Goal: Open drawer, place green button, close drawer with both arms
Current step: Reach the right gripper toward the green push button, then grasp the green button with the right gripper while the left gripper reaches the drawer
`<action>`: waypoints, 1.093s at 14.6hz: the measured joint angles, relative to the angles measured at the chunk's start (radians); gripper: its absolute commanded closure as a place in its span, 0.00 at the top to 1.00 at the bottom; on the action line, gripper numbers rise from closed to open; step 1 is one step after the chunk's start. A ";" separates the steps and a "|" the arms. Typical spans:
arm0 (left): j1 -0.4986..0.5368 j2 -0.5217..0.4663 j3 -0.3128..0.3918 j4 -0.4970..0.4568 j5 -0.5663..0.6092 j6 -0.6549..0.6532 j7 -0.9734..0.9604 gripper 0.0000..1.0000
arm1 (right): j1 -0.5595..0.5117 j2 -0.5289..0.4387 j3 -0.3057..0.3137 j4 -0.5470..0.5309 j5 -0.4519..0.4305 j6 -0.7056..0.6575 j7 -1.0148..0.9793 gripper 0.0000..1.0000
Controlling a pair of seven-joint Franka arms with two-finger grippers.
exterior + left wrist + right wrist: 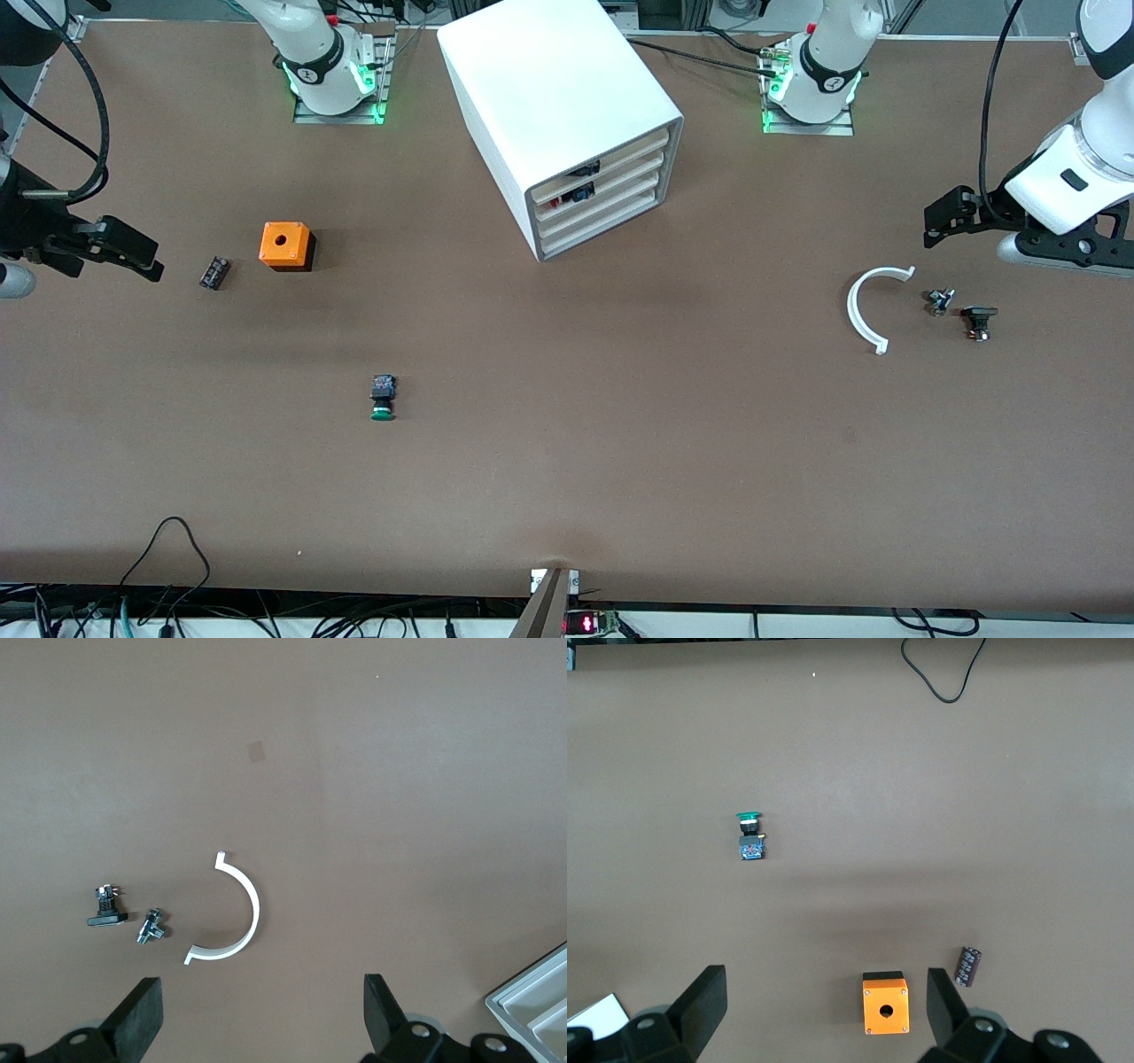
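The white cabinet (558,97) stands near the arms' bases with its four drawers shut. The third drawer down (611,202) is flush with the others. The button (383,398), with a green cap and a black-and-blue body, lies on the bare table nearer the front camera than the cabinet; it also shows in the right wrist view (749,838). My right gripper (142,257) is open and empty in the air at the right arm's end of the table (824,1014). My left gripper (941,220) is open and empty in the air at the left arm's end (261,1019).
An orange cube (285,245) (885,1006) and a small black part (214,272) (969,966) lie near the right gripper. A white curved piece (852,306) (252,904), a small metal part (940,301) and a black part (979,321) lie near the left gripper.
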 measured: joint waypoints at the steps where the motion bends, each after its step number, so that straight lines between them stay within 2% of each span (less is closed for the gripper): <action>1: 0.000 0.000 0.000 0.000 0.000 0.000 0.000 1.00 | 0.000 0.000 0.000 0.000 0.000 0.000 0.000 1.00; 8: 0.000 0.000 -0.001 0.002 0.000 0.000 0.000 1.00 | 0.007 0.046 0.015 -0.035 -0.011 0.001 -0.001 1.00; 11: 0.000 0.000 -0.001 0.002 0.000 -0.008 0.000 1.00 | 0.030 0.097 0.018 -0.079 -0.006 0.082 0.025 1.00; 14: -0.002 0.006 -0.008 0.001 -0.038 -0.113 0.001 1.00 | 0.077 0.138 0.021 -0.103 -0.006 0.174 0.083 1.00; 16: -0.003 0.023 -0.044 -0.001 -0.091 -0.200 0.001 1.00 | 0.097 0.172 0.022 -0.109 -0.006 0.240 0.094 1.00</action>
